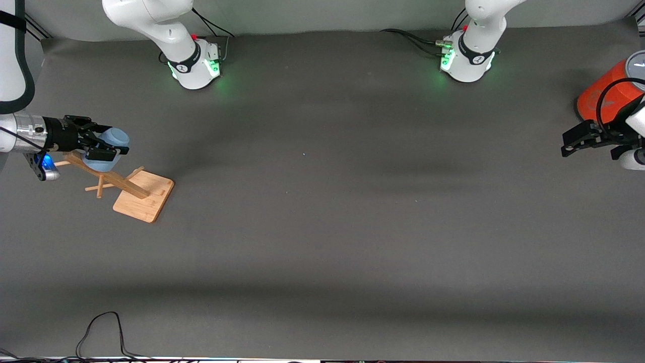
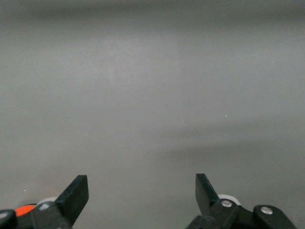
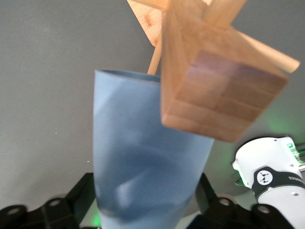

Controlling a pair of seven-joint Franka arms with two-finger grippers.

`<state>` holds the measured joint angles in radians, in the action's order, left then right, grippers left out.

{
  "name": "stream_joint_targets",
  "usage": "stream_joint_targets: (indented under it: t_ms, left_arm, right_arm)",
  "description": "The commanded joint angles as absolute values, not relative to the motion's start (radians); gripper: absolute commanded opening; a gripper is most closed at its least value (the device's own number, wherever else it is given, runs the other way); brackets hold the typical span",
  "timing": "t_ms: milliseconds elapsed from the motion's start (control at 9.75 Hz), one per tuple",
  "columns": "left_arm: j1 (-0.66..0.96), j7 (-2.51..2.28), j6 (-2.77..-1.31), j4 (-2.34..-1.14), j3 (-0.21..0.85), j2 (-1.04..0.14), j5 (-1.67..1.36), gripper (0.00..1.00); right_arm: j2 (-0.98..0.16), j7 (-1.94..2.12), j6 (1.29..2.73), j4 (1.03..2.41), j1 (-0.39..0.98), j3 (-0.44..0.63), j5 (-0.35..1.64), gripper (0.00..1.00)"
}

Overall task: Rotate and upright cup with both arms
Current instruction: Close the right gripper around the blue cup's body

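Note:
The light blue cup (image 1: 116, 137) hangs on a peg of a wooden rack (image 1: 108, 176) near the right arm's end of the table. My right gripper (image 1: 109, 141) is closing on the cup, one finger on each side of its body. In the right wrist view the cup (image 3: 143, 167) fills the space between the black fingers (image 3: 82, 193), its open rim pointing away from the gripper (image 3: 143, 202), and the rack's square post end (image 3: 214, 90) is right beside it. My left gripper (image 1: 567, 145) is open and empty (image 2: 142, 188) above the bare table at the left arm's end.
The rack stands on a flat wooden base (image 1: 143, 197) with thin pegs sticking out. A large orange cylinder with a grey top (image 1: 604, 93) stands beside the left gripper. A black cable (image 1: 101, 330) loops at the table edge nearest the front camera.

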<state>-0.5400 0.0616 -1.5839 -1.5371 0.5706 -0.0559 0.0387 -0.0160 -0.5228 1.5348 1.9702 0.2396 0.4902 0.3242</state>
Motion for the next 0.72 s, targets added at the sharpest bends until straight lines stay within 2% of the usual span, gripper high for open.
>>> stream_joint_targets:
  t_ms: [0,205,615]
  left_arm:
    - [-0.540,0.067,-1.575,-1.539,0.569,-0.051,0.035,1.00]
    - [-0.541,0.067,-1.574,-1.536,0.571,-0.049,0.035,1.00]
    - [-0.540,0.067,-1.571,-1.534,0.571,-0.048,0.035,1.00]
  right_arm:
    - [-0.040,-0.551,1.540,1.953,0.242,0.494,0.365,0.64]
    - [-0.038,-0.554,1.536,1.945,0.241,0.494,0.368,0.39]
    - [-0.025,-0.635,1.500,1.907,0.252,0.489,0.382,0.32]
